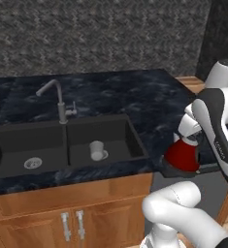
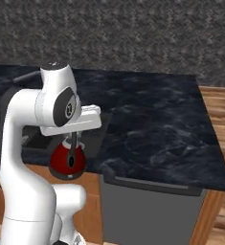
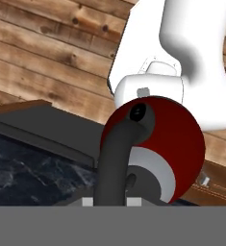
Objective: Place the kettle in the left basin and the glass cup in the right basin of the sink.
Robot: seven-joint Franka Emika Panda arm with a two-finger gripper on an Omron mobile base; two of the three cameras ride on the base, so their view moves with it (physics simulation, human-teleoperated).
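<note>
The red kettle (image 1: 181, 156) (image 2: 66, 160) (image 3: 174, 137) hangs in the air at the counter's front edge, to the right of the sink (image 1: 137, 140). My gripper (image 1: 190, 139) (image 2: 73, 139) (image 3: 109, 202) is above it, shut on its curved top handle. The glass cup (image 1: 96, 150) stands upright in the right basin (image 1: 118, 143). The left basin (image 1: 16, 147) holds only its silver drain (image 1: 33, 163). A thin wall divides the two basins, and the grey tap (image 1: 60, 100) rises behind it.
Dark marble counter (image 1: 135, 94) (image 2: 152, 119) runs around the sink to a stone back wall. Below are wooden cabinet doors (image 1: 47, 220) and a grey appliance front (image 2: 147, 210). My own white arm (image 2: 23, 158) stands close beside the kettle. Wood floor (image 3: 37, 72) lies below.
</note>
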